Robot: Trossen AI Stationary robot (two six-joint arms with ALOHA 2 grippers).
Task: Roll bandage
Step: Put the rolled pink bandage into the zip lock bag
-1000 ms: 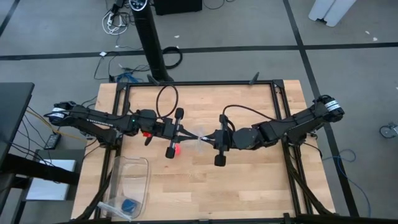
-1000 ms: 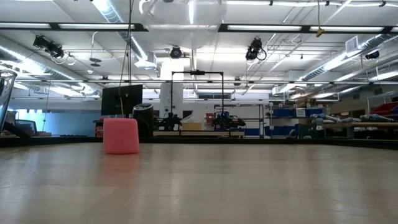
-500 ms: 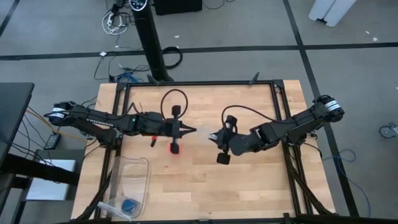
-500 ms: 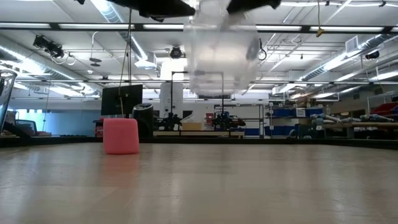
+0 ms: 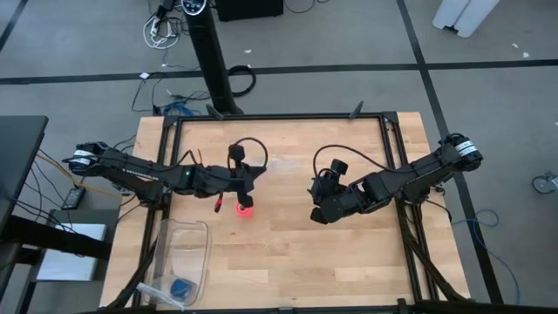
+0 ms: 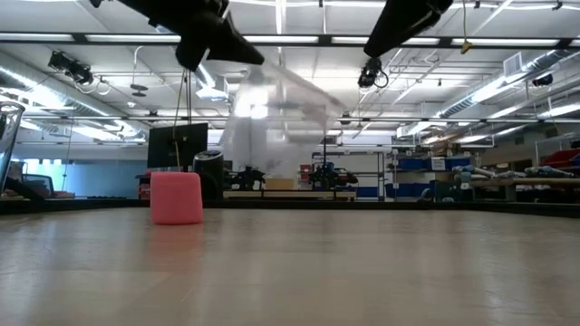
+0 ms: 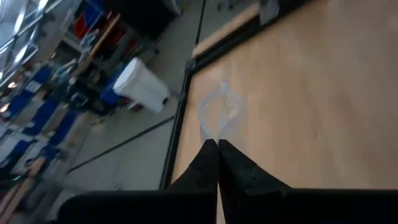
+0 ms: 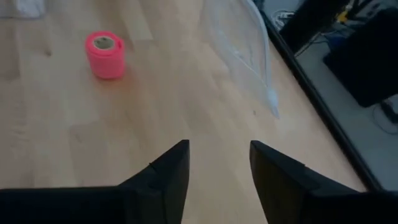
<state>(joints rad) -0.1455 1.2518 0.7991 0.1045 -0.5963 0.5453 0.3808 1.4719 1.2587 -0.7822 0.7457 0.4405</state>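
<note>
The bandage (image 5: 245, 210) is a bright pink compact roll standing on end on the wooden table (image 5: 366, 262); it also shows in the low view (image 6: 176, 197) and the right wrist view (image 8: 106, 55). My left gripper (image 5: 253, 174) is just beyond the roll, above the table, shut on a clear plastic bag (image 7: 219, 112). My right gripper (image 5: 316, 201) is to the roll's right, open and empty (image 8: 217, 152), pointing down toward the table. My left gripper pinches the clear bag by a narrow end (image 7: 216, 134) between its two fingers, which lie nearly level and point toward the table's right. The bag (image 6: 272, 104) stretches out beyond the fingertips, clear of the table.
A clear plastic tray (image 5: 202, 249) stands at the table's near left with a small blue object (image 5: 181, 288) in it. A black frame (image 5: 279, 118) runs along the table's edges. Bare wood lies between and in front of the two grippers.
My right gripper has opened, let go of the clear bag and drawn back toward the table's right, tipping downward. My left gripper has kept hold, rolled and sunk a little toward the roll; the bag, once stretched between both grippers, now hangs from the left alone.
</note>
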